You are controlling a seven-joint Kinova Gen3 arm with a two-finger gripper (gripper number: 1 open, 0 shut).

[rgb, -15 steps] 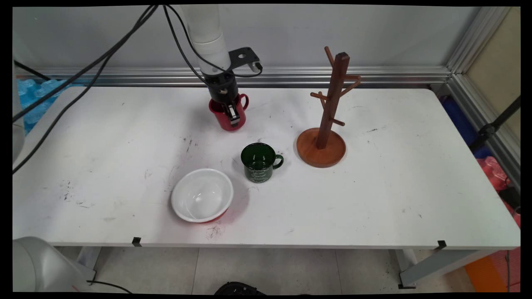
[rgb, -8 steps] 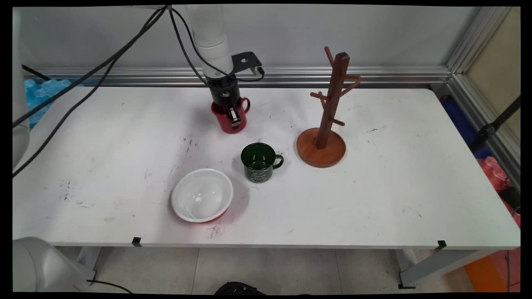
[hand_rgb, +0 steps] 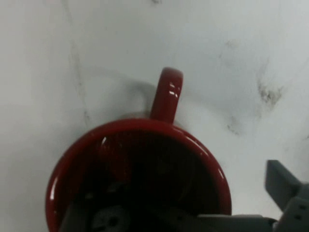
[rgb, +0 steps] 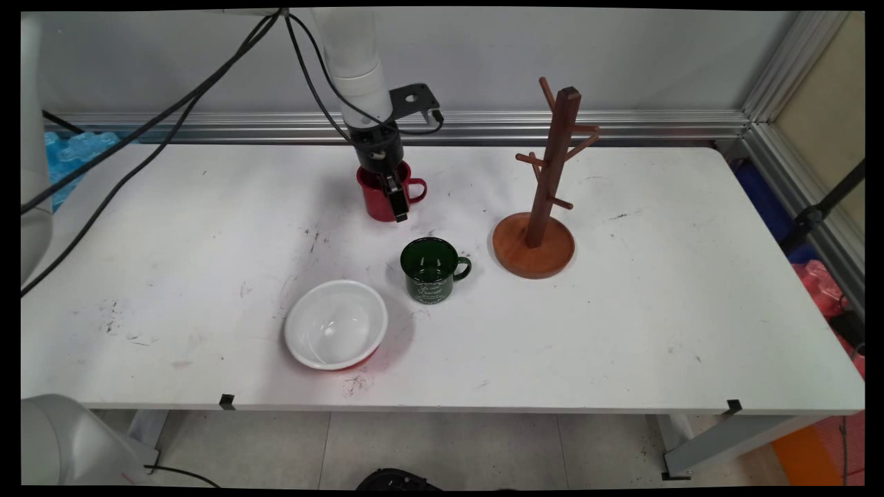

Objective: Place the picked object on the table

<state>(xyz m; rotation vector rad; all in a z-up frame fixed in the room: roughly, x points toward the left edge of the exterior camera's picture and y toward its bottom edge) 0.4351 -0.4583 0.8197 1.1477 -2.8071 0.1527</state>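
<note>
Nearest, one white bowl sits toward the table's front edge, open surface at its 9 and 3 o'clock. At its 1 o'clock stands a green mug with pale script too small to read. Farther, at 2 o'clock, one wooden mug tree. Farthest, the gripper pinches the red mug's wall, one finger inside, one outside; handle at 3 o'clock. Two mugs in all.

The glossy red ceramic mug is standing upright at the table's far side, handle pointing right.
</note>
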